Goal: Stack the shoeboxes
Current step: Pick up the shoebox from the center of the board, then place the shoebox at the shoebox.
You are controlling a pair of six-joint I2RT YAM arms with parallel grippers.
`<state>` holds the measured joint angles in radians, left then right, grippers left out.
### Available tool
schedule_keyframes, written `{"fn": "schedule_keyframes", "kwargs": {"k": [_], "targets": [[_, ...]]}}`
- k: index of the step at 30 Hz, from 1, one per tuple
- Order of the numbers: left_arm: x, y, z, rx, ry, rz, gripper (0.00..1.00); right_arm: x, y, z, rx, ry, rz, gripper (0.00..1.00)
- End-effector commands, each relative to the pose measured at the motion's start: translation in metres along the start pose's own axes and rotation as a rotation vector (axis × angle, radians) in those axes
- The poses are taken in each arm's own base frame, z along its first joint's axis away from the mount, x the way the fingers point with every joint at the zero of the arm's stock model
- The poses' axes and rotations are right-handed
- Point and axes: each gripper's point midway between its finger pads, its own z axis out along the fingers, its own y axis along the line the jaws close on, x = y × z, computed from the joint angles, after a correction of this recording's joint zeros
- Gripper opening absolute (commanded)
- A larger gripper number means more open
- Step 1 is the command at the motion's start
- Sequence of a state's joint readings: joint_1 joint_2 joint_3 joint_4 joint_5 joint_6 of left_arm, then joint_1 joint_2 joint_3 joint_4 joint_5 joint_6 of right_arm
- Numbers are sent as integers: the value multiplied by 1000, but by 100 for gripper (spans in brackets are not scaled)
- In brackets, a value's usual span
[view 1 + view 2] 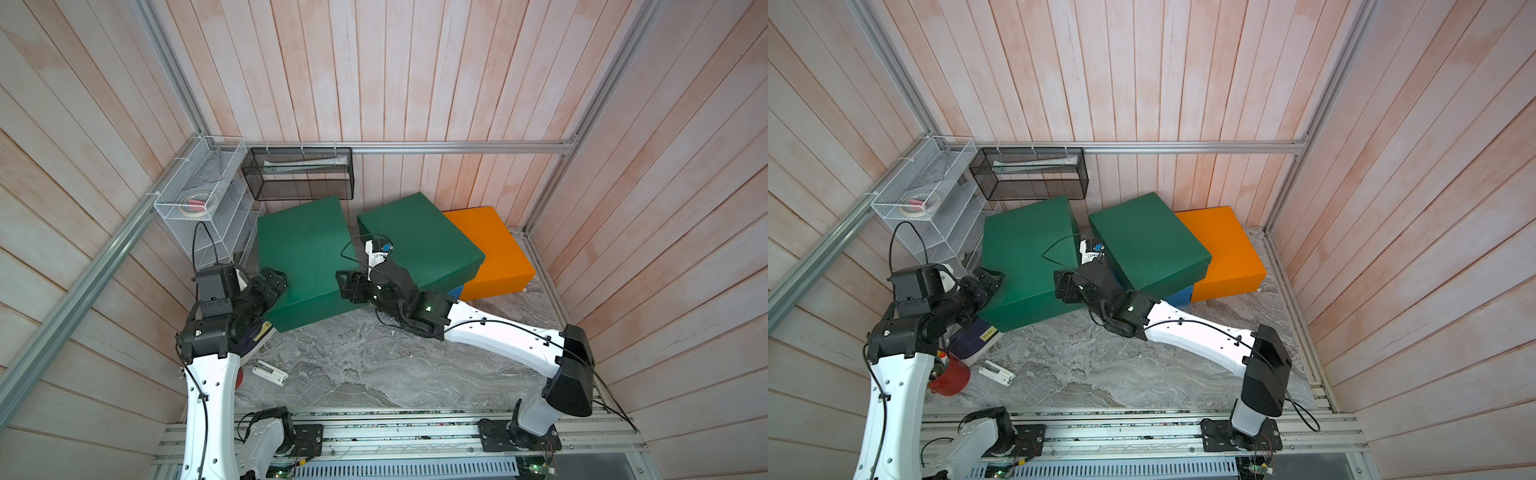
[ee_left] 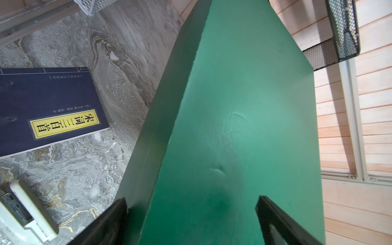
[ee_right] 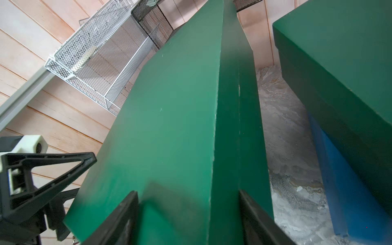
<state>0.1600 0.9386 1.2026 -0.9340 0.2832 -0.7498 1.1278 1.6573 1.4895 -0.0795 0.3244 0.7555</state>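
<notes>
**Left arm** (image 1: 210,395) and **right arm** (image 1: 494,334): smooth white tapered link shells dotted with small dark fastener holes, joined by boxy black joint housings (image 1: 571,374). A thin black cable (image 1: 203,239) loops free at each wrist and is clipped along each shell. One housing bears a small green light (image 1: 428,308). The right wrist carries a white camera mount (image 1: 374,253) with a blue connector. Each arm stands on a black base plate (image 1: 490,436). The left gripper (image 1: 277,282) has black fingers (image 3: 51,167), built as triangular open frames.

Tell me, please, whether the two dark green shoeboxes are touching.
Apart. The right wrist view shows marble floor between the nearer green shoebox and the other green shoebox, which rests on the blue shoebox.
</notes>
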Motion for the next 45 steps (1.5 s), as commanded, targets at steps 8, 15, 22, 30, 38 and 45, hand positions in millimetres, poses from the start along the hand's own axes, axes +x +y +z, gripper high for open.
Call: {"fn": "schedule_keyframes", "kwargs": {"k": [8,15,22,30,38,45], "targets": [[39,-124,-17,358,142,114,98,60,56,-36,-233,172,-68,73],[56,-173,-11,391,165,190,98,42,46,-56,-209,107,-62,73],[52,-204,-30,448,131,210,98,23,48,-68,-203,62,-84,73],[67,-242,-25,498,160,247,98,-3,40,-87,-189,-2,-88,74],[86,-296,-9,543,190,312,98,-32,2,-98,-162,-38,-28,74],[105,-326,25,554,246,331,98,-61,-42,-109,-150,-47,39,74]]}}
